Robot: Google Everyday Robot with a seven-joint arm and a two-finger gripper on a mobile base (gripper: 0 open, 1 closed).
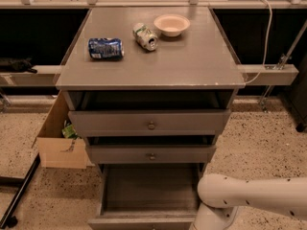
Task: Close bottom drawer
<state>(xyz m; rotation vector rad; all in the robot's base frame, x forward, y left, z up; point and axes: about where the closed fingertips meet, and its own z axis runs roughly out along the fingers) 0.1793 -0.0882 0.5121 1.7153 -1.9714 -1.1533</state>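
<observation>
The bottom drawer (149, 190) of the grey cabinet is pulled far out, its long shallow box open to view and bare inside. Its plain front (139, 222) lies at the lower edge of the frame. My white arm (249, 195) comes in from the lower right and bends down just right of the drawer's front corner. The gripper itself is below the frame, out of view.
Two drawers with knobs (151, 125) sit above, both slightly open. The cabinet top holds a blue can (105, 48), a green can (145, 36) and a bowl (171, 24). A cardboard box (60, 138) stands left of the cabinet, and a black pole (19, 195) lies on the floor.
</observation>
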